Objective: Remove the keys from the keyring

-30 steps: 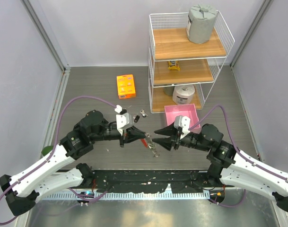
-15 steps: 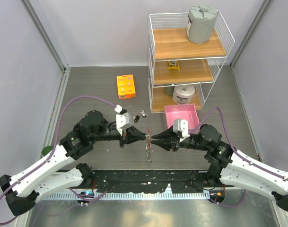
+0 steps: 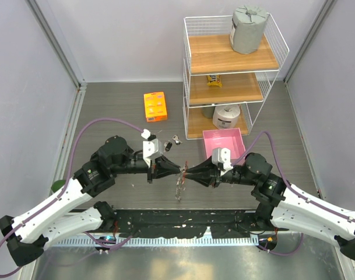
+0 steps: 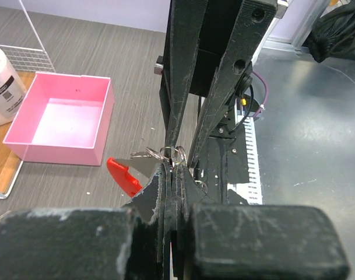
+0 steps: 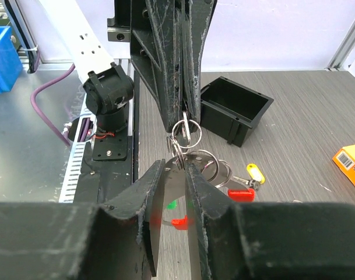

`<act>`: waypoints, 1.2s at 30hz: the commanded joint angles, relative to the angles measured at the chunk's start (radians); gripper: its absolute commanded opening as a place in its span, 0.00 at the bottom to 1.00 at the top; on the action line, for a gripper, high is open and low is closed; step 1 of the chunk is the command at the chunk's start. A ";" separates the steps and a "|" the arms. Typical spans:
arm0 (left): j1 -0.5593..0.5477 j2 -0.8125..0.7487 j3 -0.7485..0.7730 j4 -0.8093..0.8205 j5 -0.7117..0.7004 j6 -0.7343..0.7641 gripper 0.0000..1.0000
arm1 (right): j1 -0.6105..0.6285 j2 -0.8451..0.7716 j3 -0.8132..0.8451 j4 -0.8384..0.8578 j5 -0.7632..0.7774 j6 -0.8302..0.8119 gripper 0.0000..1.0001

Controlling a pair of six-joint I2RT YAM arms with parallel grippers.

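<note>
Both arms are sitting tip to tip high over the table [image 3: 107, 111], on the near side of the pink tray [image 3: 207, 153]. The left gripper [image 3: 176, 169] is clamping hard, its fingers pressed flat together and pinching a loop of the keyring [image 5: 186, 130] at the very tip. The right gripper [image 3: 189, 171] is facing it head-on, jaws standing narrowly apart, with its fingertips [image 5: 157, 175] sitting either side of the ring cluster. Can't tell if they're actually biting on metal or just flanking it. The keys [image 3: 178, 191] are dangling from the rings right below where the two grippers meet, blurry in the top view. The red fob [image 4: 122, 175] is sticking out on the far side of the left fingers. A yellow-headed key [image 5: 254, 170] is showing just beyond the rings in the right wrist view. A black bin [image 5: 232, 111] is sitting behind the bundle there. The orange box [image 3: 155, 106] is lying well apart, farther back, left of the wire rack [image 3: 189, 64].
</note>
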 commanded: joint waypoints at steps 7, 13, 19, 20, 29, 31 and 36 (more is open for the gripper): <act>-0.004 -0.015 0.007 0.110 0.036 -0.028 0.00 | 0.002 0.002 0.045 0.062 0.000 0.003 0.31; -0.004 -0.011 0.001 0.116 0.034 -0.027 0.00 | 0.002 0.008 0.055 0.065 -0.031 0.006 0.11; -0.004 -0.012 0.001 0.107 0.022 -0.016 0.00 | 0.003 0.012 0.074 0.010 -0.077 -0.010 0.05; -0.004 -0.012 0.004 0.098 0.018 -0.011 0.00 | 0.003 0.015 0.084 -0.029 -0.075 -0.018 0.05; -0.006 0.014 0.036 -0.008 -0.013 0.071 0.00 | 0.003 0.145 0.336 -0.456 -0.098 -0.050 0.05; -0.006 0.014 0.027 -0.008 -0.018 0.095 0.00 | 0.003 0.182 0.373 -0.501 -0.123 -0.035 0.05; -0.008 0.017 0.038 -0.059 -0.042 0.160 0.00 | 0.003 0.266 0.460 -0.610 -0.196 0.025 0.05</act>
